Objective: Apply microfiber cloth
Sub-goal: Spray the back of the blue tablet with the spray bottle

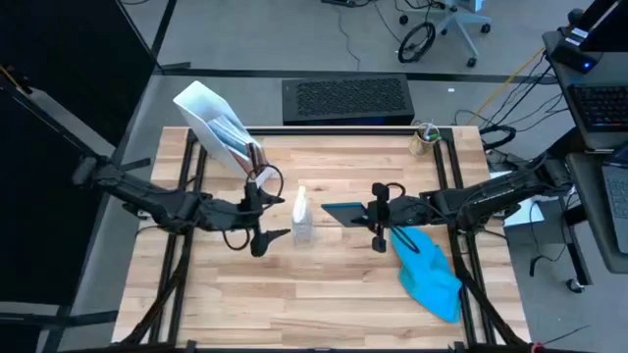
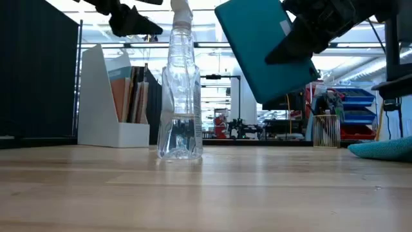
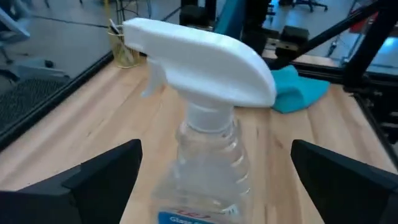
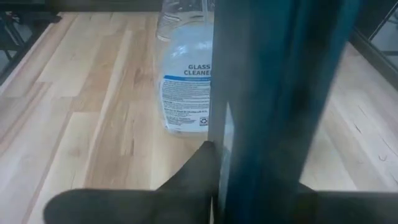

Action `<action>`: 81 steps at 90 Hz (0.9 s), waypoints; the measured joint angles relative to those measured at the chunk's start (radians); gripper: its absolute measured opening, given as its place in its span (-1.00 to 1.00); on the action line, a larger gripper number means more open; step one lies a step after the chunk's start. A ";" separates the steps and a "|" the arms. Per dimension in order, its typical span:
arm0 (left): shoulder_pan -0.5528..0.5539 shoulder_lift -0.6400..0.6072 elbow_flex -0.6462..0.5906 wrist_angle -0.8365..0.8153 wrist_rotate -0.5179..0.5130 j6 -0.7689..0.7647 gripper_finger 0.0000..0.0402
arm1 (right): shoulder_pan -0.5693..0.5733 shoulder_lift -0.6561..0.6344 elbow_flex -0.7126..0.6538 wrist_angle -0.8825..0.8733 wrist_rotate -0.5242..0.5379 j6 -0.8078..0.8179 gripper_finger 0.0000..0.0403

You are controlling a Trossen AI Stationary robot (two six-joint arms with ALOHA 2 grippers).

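The microfiber cloth [image 1: 429,272], sky-blue and crumpled, lies on the wooden table at the near right; its edge also shows in the low view [image 2: 385,149]. No gripper touches it. A clear spray bottle [image 1: 302,218] with a white trigger head stands upright at mid-table. My left gripper [image 3: 214,149] is open, its fingers wide apart short of the bottle [image 3: 208,124], to its left, touching nothing. My right gripper [image 1: 374,215], just right of the bottle, is shut on a flat tablet with a teal face [image 2: 265,50], held above the table. My right gripper pinches the tablet between its two fingers at the edge toward the table's right [image 4: 231,163]; one finger [image 4: 189,177] lies against its side. The fingers come in level from the table's right. The tablet is lifted clear of the table and tilted, well above the bottle's base.
A white file holder [image 1: 210,122] with books stands at the far left of the table. A small wire cup [image 1: 424,138] stands at the far right corner. Black frame rails [image 1: 186,186] run along both table sides. Bare wood lies along the near edge.
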 joint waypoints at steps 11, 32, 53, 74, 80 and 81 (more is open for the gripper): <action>0.039 0.000 0.000 0.003 -0.005 0.021 0.99 | 0.000 0.000 0.000 0.001 0.000 0.002 -0.91; 0.079 0.006 0.000 0.025 0.036 0.018 0.99 | 0.000 0.000 0.000 0.000 0.000 0.008 -0.91; 0.086 0.037 0.000 0.109 0.079 0.058 0.99 | 0.000 0.000 0.000 -0.001 0.000 0.005 -0.91; 0.110 0.109 0.001 0.189 0.138 0.151 0.99 | 0.000 0.000 0.000 -0.002 -0.001 0.009 -0.91; 0.118 0.123 0.001 0.211 0.142 0.165 0.99 | 0.000 0.001 0.000 -0.001 -0.001 0.012 -0.91; 0.119 0.124 0.001 0.215 0.142 0.171 0.99 | 0.000 0.001 0.000 -0.001 -0.001 0.012 -0.91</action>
